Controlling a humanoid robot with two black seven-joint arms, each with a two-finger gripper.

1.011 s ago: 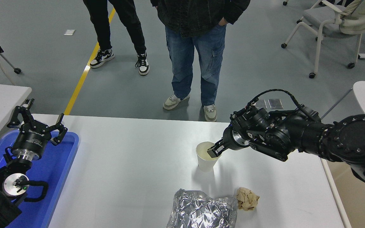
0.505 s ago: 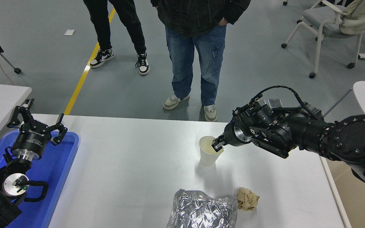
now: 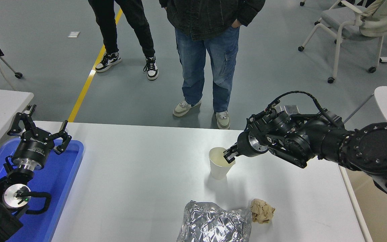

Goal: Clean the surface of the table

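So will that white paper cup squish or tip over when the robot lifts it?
Probably a bit squishy: the paper cup looks thin, and the right gripper pinches only its rim. It looks light, so it should lift easily. It may tilt, since it hangs from one side; whether anything is inside is unclear.

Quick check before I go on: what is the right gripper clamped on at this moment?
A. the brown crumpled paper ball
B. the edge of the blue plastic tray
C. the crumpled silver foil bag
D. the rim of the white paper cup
D. The right gripper pinches the near-right rim of the white paper cup, one finger inside the rim; the crumpled silver foil bag and brown crumpled paper ball lie untouched nearer the camera.
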